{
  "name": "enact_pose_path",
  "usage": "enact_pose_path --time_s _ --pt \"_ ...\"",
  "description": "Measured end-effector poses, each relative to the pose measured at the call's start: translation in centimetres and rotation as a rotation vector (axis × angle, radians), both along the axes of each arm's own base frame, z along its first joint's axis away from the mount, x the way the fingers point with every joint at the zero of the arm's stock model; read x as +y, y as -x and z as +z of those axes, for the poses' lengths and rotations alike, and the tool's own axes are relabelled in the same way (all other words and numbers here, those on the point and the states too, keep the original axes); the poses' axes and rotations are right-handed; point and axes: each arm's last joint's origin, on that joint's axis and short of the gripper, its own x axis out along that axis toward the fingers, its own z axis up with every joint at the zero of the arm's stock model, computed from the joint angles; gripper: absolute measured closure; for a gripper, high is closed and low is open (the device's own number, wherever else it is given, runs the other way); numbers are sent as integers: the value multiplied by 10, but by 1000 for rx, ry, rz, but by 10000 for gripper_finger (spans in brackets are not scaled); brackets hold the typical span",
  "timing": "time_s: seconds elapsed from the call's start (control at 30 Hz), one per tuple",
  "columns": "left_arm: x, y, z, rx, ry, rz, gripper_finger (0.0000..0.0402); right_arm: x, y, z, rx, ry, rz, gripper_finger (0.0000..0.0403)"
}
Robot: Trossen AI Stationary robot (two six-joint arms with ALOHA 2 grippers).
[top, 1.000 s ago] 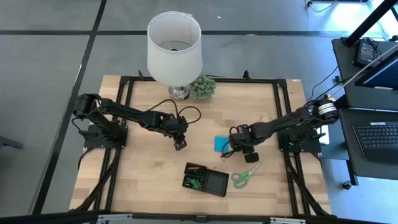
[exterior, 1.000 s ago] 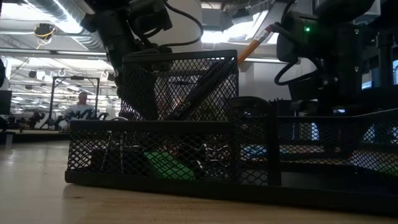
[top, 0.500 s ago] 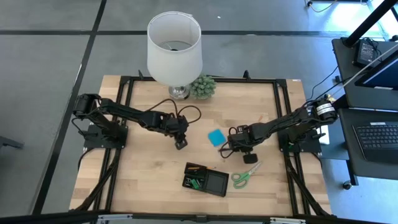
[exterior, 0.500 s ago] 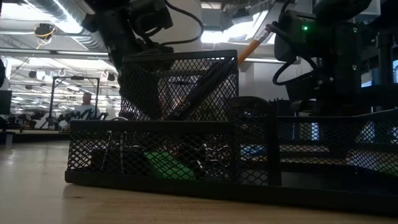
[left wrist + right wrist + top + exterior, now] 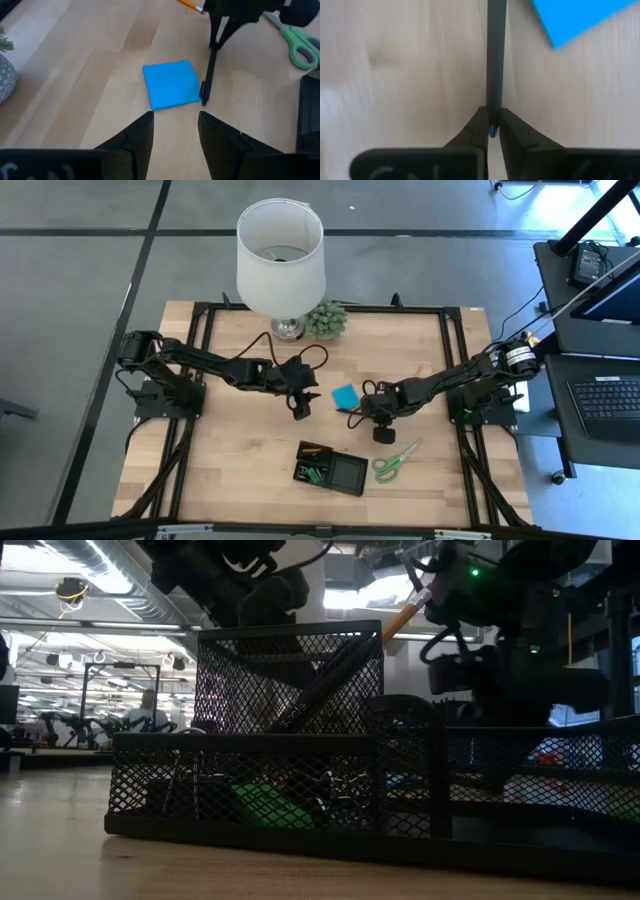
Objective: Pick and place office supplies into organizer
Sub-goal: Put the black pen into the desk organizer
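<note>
A black pen (image 5: pixel 208 65) is held nearly level just over the table beside the blue sticky-note pad (image 5: pixel 172 83), with my right gripper (image 5: pixel 493 131) shut on it; in the high view this gripper (image 5: pixel 360 412) is just right of the pad (image 5: pixel 344 396). My left gripper (image 5: pixel 175 125) is open with nothing between its fingers, a little left of the pad in the high view (image 5: pixel 300 408). The black mesh organizer (image 5: pixel 332 468) stands near the front edge and holds pens, a pencil (image 5: pixel 405 610) and a green piece (image 5: pixel 260 808). Green-handled scissors (image 5: pixel 395 461) lie flat to its right. My right gripper pinches the pen near one end (image 5: pixel 494 111) between its two fingers, which point steeply down. The pen runs on sideways from the fingers, toward my left gripper. Its free end (image 5: pixel 204 98) is just over the table next to the pad's edge.
A white lamp (image 5: pixel 281 255) and a small green plant (image 5: pixel 326 318) stand at the table's far edge. An orange pencil (image 5: pixel 190 4) lies on the wood beyond the pad. A black frame (image 5: pixel 200 330) runs round the table top.
My right gripper has moved toward the table's left and rolled at the wrist. The blue pad has slid a little toward the left and far side. My left gripper has tipped upward and moved slightly toward the pad.
</note>
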Motion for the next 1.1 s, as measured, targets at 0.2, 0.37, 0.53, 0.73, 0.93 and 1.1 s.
enact_pose_path --time_s 0.2,0.37,0.53,0.73,0.93,1.1 --pt "0 2 -2 32 0 -1 254 2 -11 2 -118 -40 -31 373" --pt "-2 3 -7 73 12 -33 252 3 -15 2 -157 -51 -34 373" --pt "-11 -5 -25 107 8 -127 240 4 -19 -5 -155 -59 -59 373" --pt "-18 -17 -54 131 25 -133 221 4 -22 -11 -147 -63 -80 373" --pt "-19 -24 -66 114 35 -124 218 4 -23 -11 -155 -65 -78 373" --pt "-19 -28 -63 63 37 -128 221 4 -23 -11 -157 -66 -76 373"
